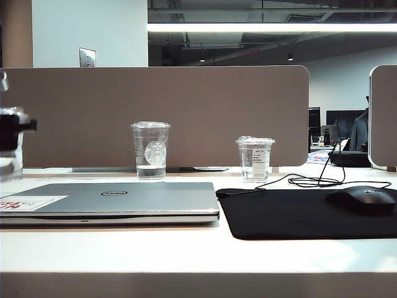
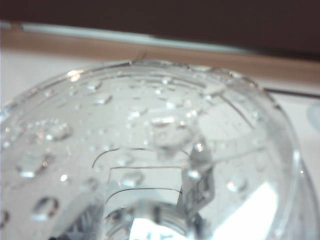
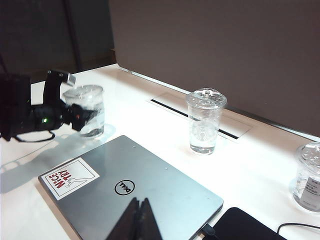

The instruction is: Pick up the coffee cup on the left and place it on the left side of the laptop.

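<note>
A: What is being seen to the left of the laptop [image 1: 124,200]?

B: The cup [image 1: 11,161] is being held there, just off the laptop's left edge and a little behind it. It is being clamped by the left gripper [image 3: 75,102], one finger [image 3: 61,77] being pressed to its far side and the other to its near side. In the left wrist view the frame is being filled by its wet lid. Whether it is being carried clear of the table [image 1: 186,251] cannot be told.

A: And the laptop itself?

B: It is being left shut, flat on the table, a sticker [image 1: 31,203] being shown at its left corner. The right gripper [image 3: 138,220] is being held high up and back from the laptop, its jaws being pressed together on nothing.

A: What is being shown behind the laptop?

B: The Starbucks cup [image 1: 150,151] is being shown upright just behind its back edge, a little liquid being held in it.

A: And to the laptop's right?

B: The labelled cup [image 1: 255,158] is being shown behind and to the right. The pad [image 1: 291,217] is being shown beside the laptop's right edge, the mouse [image 1: 363,200] being carried on its far right part.
</note>
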Controlling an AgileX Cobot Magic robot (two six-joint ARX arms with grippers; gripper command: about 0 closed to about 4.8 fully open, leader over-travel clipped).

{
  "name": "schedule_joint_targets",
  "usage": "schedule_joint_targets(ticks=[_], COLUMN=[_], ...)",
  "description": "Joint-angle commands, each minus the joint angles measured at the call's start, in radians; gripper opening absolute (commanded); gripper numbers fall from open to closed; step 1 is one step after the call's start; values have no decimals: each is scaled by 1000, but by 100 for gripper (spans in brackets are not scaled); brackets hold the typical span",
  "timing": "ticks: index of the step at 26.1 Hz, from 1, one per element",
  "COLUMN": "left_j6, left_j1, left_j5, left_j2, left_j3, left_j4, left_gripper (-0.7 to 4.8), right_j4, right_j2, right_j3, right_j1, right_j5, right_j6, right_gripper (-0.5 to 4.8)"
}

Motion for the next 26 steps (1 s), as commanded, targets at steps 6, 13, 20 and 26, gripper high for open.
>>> schedule_joint_targets(ticks=[6, 13, 20, 26], left_j6=[-14, -14, -14, -18], left_j1=[2, 2, 1, 1], left_j5=[-48, -45, -43, -17], left_j2=[-7, 35, 165, 167], left_j3=[-157, -167, -167, -169], left_j4=[206, 254, 400, 390], left_gripper=[201, 201, 202, 408], right_j4=[13, 13, 13, 13], right_j2=[-5, -5, -5, -5], right_j3=[8, 8, 8, 8], right_j1=[1, 1, 1, 1], right_j5=[-18, -31, -32, -31], right_j6=[-1, -1, -1, -2], right_gripper=[-1, -2, -2, -2])
